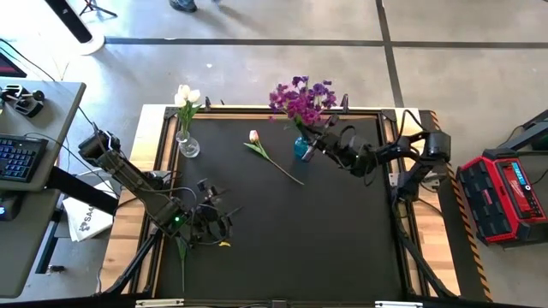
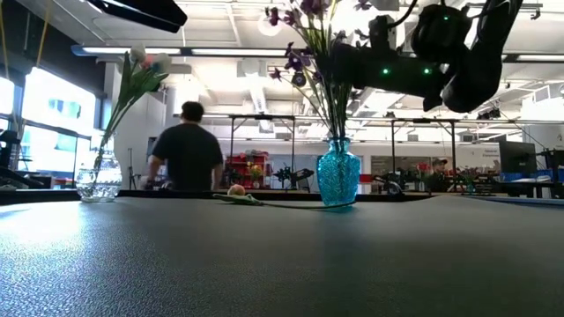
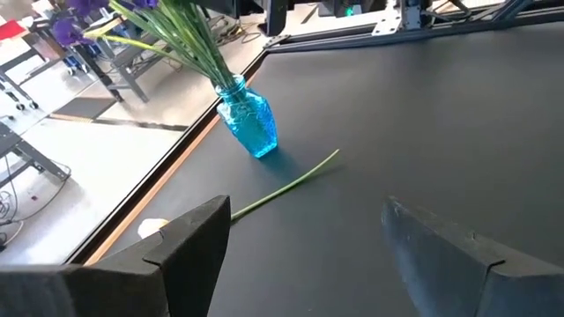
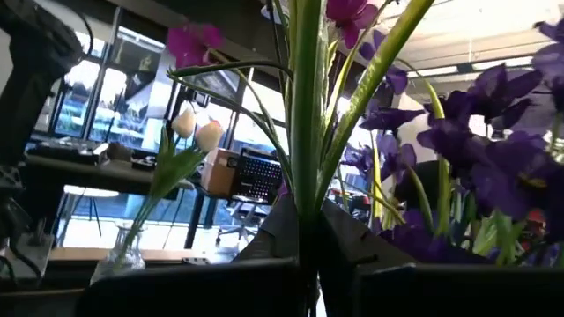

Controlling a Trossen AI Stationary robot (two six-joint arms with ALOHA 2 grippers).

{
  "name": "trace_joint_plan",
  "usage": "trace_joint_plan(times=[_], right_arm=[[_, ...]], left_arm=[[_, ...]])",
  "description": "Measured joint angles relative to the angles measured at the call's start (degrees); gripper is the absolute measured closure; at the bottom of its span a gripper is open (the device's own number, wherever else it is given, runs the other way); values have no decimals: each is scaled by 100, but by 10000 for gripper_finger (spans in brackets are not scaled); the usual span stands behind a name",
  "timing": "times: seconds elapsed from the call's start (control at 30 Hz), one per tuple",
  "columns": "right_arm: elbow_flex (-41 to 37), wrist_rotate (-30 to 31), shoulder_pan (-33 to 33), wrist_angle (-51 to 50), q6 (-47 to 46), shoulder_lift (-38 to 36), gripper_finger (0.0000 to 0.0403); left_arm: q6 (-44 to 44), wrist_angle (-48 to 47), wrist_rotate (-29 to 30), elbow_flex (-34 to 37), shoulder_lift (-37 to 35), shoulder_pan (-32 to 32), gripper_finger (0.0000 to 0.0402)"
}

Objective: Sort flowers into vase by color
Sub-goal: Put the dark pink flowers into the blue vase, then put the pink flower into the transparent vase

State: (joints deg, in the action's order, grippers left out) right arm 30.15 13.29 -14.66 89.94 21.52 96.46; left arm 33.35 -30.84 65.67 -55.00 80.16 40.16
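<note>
A blue vase (image 1: 301,149) with purple flowers (image 1: 301,98) stands at the table's far side. My right gripper (image 1: 315,145) is just right of the bunch, above the vase (image 2: 338,172), shut on a green flower stem. A clear vase (image 1: 187,145) with white tulips (image 1: 187,96) stands at the far left. A pink tulip (image 1: 254,136) lies flat on the table between the vases, its stem (image 3: 286,187) pointing toward the near right. My left gripper (image 1: 218,224) hovers open near the front left with nothing between its fingers (image 3: 198,238). My right gripper pinches one green stem (image 4: 305,198) between its two shut fingers. The fingers come from the table's right, roughly level, and lie across the stem. The stem rises upright among the purple blossoms. Its lower end is hidden below the fingers.
Another green stem (image 1: 181,252) lies on the table under the left arm, near the front edge. A person (image 2: 187,150) stands in the room beyond the far edge. The table's middle and near right are bare black mat (image 1: 342,239).
</note>
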Motion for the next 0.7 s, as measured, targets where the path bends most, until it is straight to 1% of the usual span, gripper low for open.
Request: trace_joint_plan(times=[0.07,0.2,0.3,0.4,0.5,0.6,0.7], right_arm=[[2,33,0,10,3,-1,403],[2,293,2,-33,0,-1,403],[2,567,3,-243,-100,-1,402],[2,607,4,-454,-272,-1,395],[2,607,7,-705,-569,-1,368],[2,597,7,-866,-866,-4,327],[2,593,44,-1153,-885,-55,286]], left_arm=[[-87,94,-1,0,0,0,117],[-232,218,-2,0,0,0,117],[-252,246,-3,0,0,0,117],[-250,248,-4,0,0,0,117],[-252,248,-7,0,0,0,117],[-250,248,-9,0,0,0,117],[-250,251,-9,0,0,0,117]])
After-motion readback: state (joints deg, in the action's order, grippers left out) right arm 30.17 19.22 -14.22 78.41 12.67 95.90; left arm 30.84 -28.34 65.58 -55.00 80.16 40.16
